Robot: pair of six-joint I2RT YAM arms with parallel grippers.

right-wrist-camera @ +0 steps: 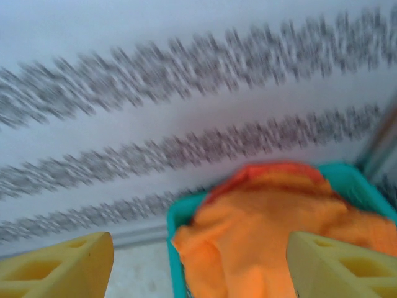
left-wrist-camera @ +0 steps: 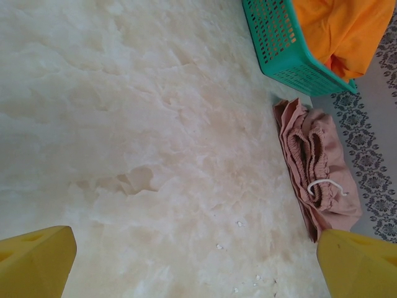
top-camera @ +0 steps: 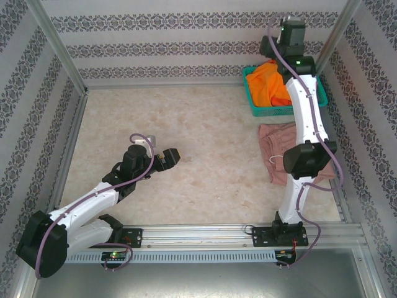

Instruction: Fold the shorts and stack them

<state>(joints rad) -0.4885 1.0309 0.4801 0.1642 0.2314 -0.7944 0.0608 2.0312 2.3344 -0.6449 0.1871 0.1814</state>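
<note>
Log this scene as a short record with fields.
pink shorts: lying on the table, just near of the basket
orange shorts: piled in the teal basket
left fingers: open, over bare table
right fingers: open, above the basket, holding nothing
stack: begun, with the folded pink shorts

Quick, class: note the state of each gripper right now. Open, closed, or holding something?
Left gripper: open, holding nothing.
Right gripper: open, holding nothing, above the orange shorts in the teal basket.
</note>
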